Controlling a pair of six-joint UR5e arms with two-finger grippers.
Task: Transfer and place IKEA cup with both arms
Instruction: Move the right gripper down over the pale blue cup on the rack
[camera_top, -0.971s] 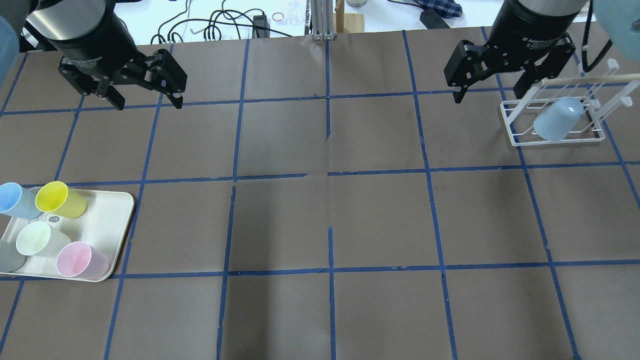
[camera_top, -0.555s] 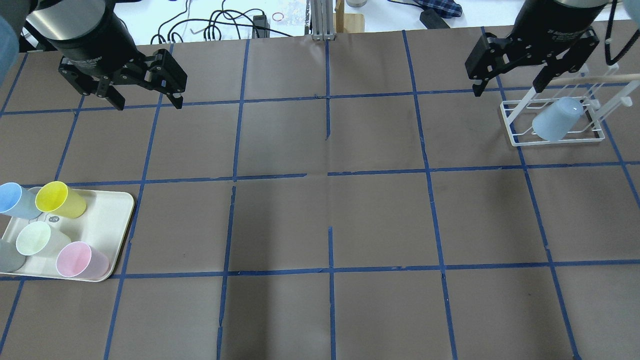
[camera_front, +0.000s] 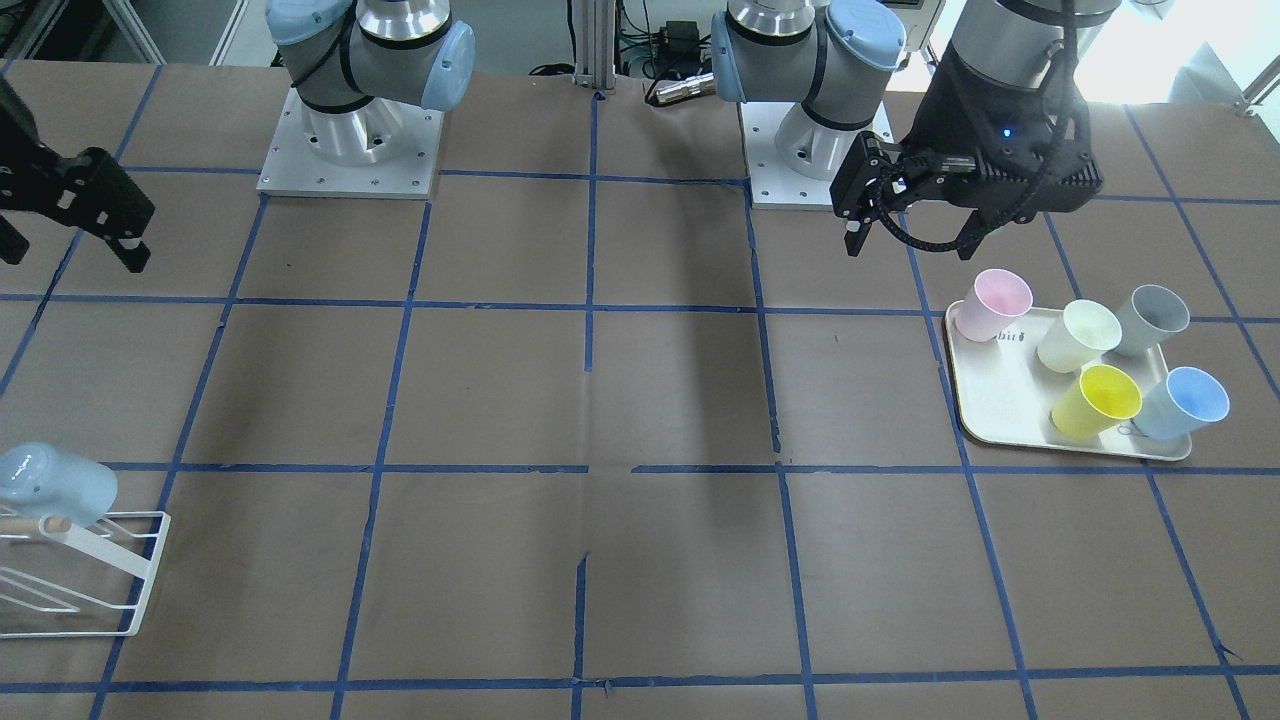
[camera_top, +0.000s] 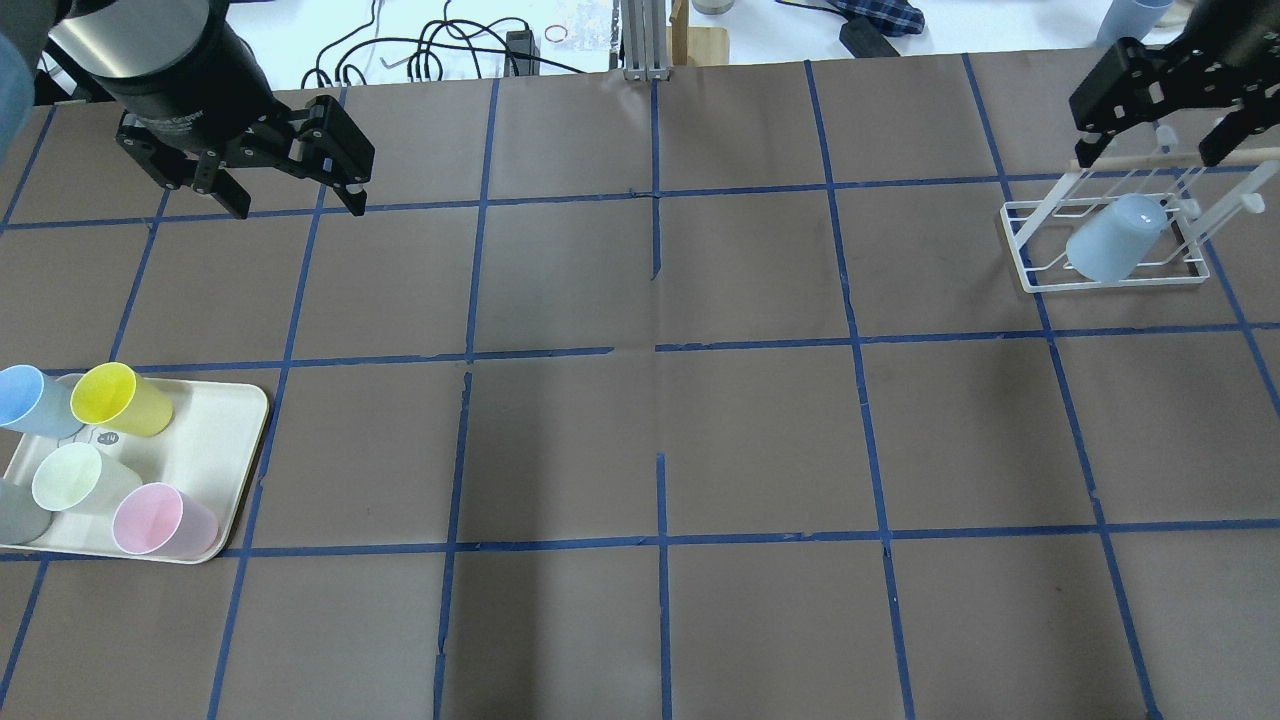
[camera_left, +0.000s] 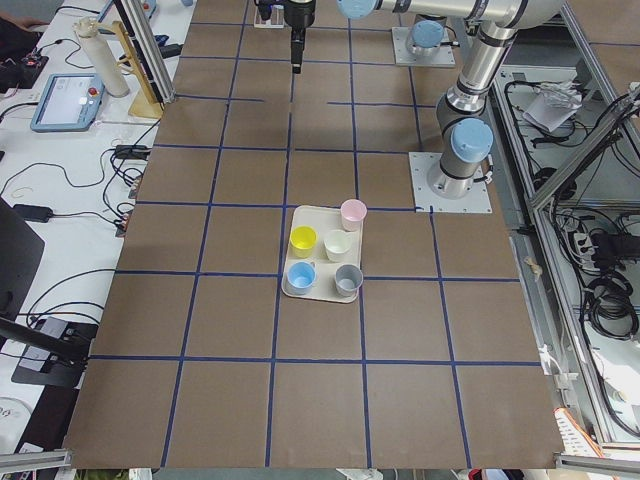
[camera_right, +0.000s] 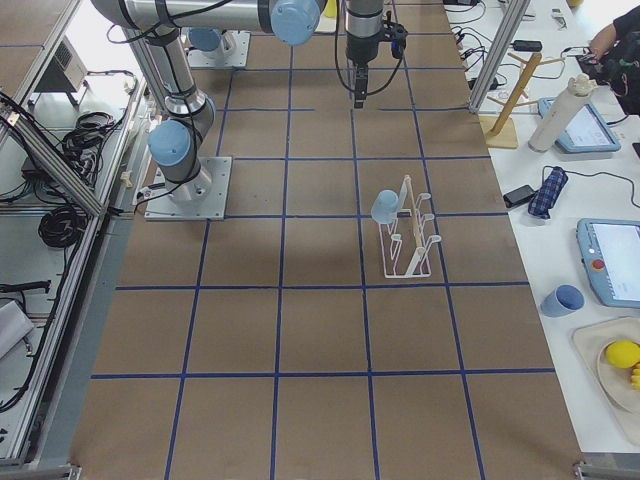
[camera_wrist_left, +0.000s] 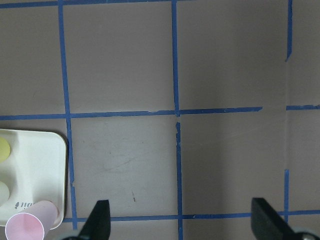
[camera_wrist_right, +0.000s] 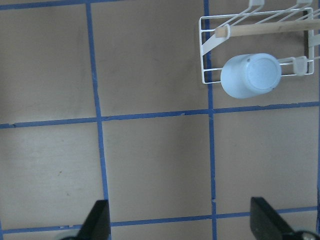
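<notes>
The left arm and right arm, silver-grey with light blue joint caps, rise from separate bases. The left gripper hangs pointing straight down, its black fingers spread wide and empty. The right gripper also points down, fingers apart, grasping nothing.

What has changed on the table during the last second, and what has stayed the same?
In the overhead view, the right hand, open and empty, moved to the robot's right and toward the table's far edge. Nothing was taken hold of or let go. The left hand stayed open in place. The blue cup stayed mouth down on the white rack, and the tray with its cups did not move.
</notes>
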